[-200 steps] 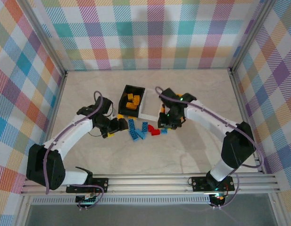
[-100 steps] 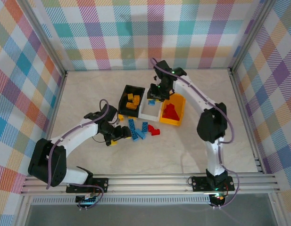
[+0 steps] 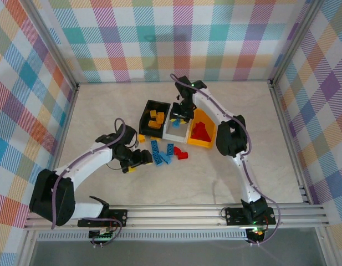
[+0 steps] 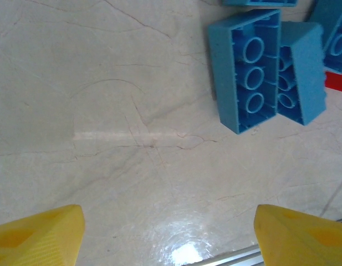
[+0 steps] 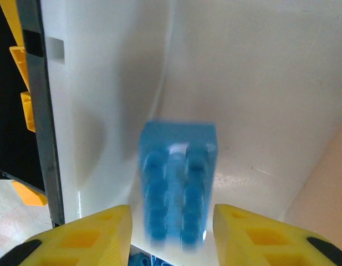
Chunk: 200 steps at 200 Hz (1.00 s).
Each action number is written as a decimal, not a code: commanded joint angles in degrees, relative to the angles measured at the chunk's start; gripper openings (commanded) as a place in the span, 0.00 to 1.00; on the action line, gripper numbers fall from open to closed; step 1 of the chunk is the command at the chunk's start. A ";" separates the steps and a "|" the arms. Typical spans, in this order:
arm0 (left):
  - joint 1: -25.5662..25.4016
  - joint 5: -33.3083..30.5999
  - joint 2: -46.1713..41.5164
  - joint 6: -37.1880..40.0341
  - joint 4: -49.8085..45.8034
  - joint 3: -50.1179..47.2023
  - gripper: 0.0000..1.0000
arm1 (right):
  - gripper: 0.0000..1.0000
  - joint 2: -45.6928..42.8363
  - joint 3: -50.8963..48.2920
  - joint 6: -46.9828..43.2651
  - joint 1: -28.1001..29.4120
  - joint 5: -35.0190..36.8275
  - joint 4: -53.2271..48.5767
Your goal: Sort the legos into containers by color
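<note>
- Plaid walls close in a pale, marbled counter on three sides.
- Change over the last second: the right claw has left the loose pile and uncovered the yellow-orange bin. It now hangs over the white bin, and its jaws have parted.
- Right claw: jaws apart, gripping nothing. One blue brick sits loose just beyond the fingertips, inside the white bin.
- Left claw: it has drawn slightly back toward its base, with its jaws as wide as before. It is open and empty, with bare counter between the fingertips.
- Ahead and to the right of the left claw, two blue bricks lie hollow side up and touching each other.
- To the left of the right claw, the black bin holds yellow-orange bricks.
- To the right of the right claw, the yellow-orange bin holds red bricks.
- Between the two claws, more blue pieces and two red ones lie unsorted on the counter.
- Hard to read: the brick in the white bin is smeared by motion blur, so its studs cannot be counted.
- In the top view the right arm hides much of the white bin's floor.
- In the left wrist view several pieces are cut off by the top and right edges.
</note>
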 commanded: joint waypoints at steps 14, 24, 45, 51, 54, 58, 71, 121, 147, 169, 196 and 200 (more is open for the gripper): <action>-0.36 0.95 4.41 -0.02 2.08 3.57 0.80 | 0.52 -4.95 -2.29 -1.52 -0.43 -0.82 -1.35; -0.31 1.37 5.66 -0.37 2.84 4.40 0.80 | 0.55 -6.05 -2.89 -1.59 -0.45 -0.65 -1.35; -0.38 1.42 8.16 -0.84 3.46 7.39 0.82 | 0.57 -9.48 -4.91 -1.20 -0.42 -0.56 -1.64; -0.35 1.28 8.96 -1.01 3.40 8.50 0.82 | 0.57 -10.96 -6.23 -0.86 -0.39 -0.56 -1.42; -0.38 1.22 9.40 -0.97 3.41 9.03 0.82 | 0.57 -11.85 -6.85 -0.70 -0.40 -0.56 -1.15; -0.37 1.03 9.90 -1.06 3.42 9.75 0.82 | 0.57 -13.20 -8.32 -0.44 -0.36 -0.56 -0.75; -0.43 0.56 12.16 -1.17 3.34 12.17 0.82 | 0.58 -18.46 -15.05 1.02 -0.27 -0.80 2.39; -0.44 -3.05 20.34 -1.72 3.92 19.18 0.74 | 0.58 -36.71 -41.58 6.57 0.64 -3.45 13.25; -0.45 -3.96 25.26 -0.60 3.51 22.90 0.68 | 0.58 -43.52 -50.76 9.20 0.89 -4.03 16.15; -0.41 -5.12 28.73 0.43 2.92 25.73 0.65 | 0.58 -46.51 -54.45 9.66 0.95 -4.08 16.53; -0.53 -6.02 32.10 1.49 1.86 28.44 0.61 | 0.58 -47.78 -55.33 9.19 0.97 -3.99 15.83; -0.51 -5.99 32.46 1.48 1.75 28.55 0.61 | 0.58 -47.83 -55.27 9.05 0.92 -3.92 15.77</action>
